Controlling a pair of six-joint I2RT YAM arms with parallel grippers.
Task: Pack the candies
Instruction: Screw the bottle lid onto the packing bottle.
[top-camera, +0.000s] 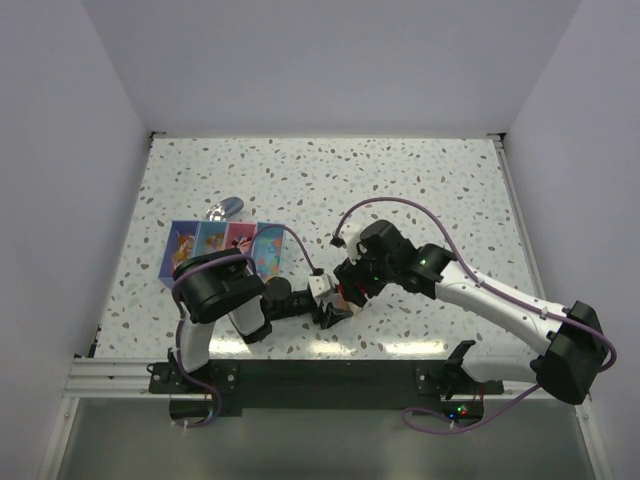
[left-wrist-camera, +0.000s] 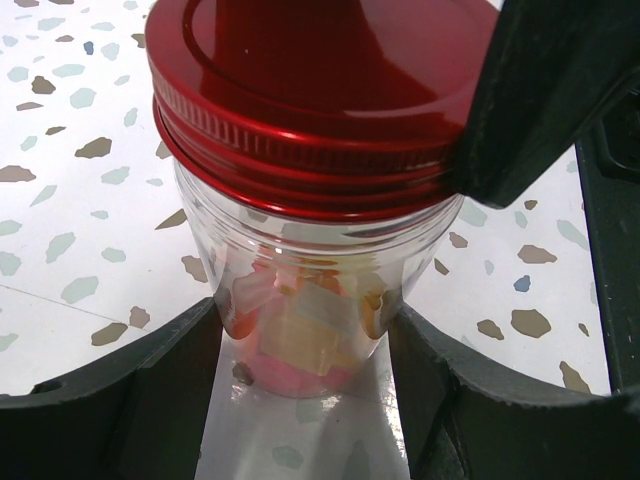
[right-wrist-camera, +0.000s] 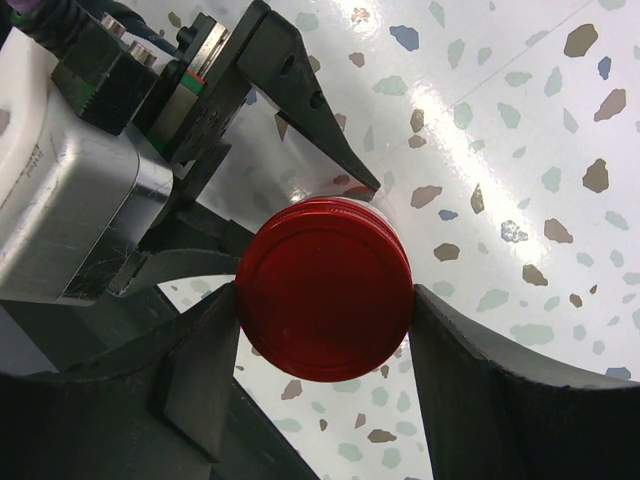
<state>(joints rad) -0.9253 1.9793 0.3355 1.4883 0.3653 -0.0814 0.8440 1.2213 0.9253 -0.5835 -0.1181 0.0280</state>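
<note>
A clear plastic jar (left-wrist-camera: 300, 270) stands on the speckled table with a red screw lid (left-wrist-camera: 310, 110) on top. The candies (left-wrist-camera: 295, 345) show through its wall as a blurred pink, orange and yellow heap at the bottom. My left gripper (left-wrist-camera: 305, 335) is shut on the jar's lower body, one finger on each side. My right gripper (right-wrist-camera: 325, 305) comes from above and is shut on the red lid (right-wrist-camera: 325, 290), both pads touching its rim. In the top view the jar (top-camera: 346, 294) is mostly hidden between the two grippers near the table's front middle.
A flat box with colourful panels (top-camera: 225, 250) lies left of the arms. A metal scoop (top-camera: 226, 209) lies just behind it. The left gripper's body (right-wrist-camera: 90, 180) fills the left of the right wrist view.
</note>
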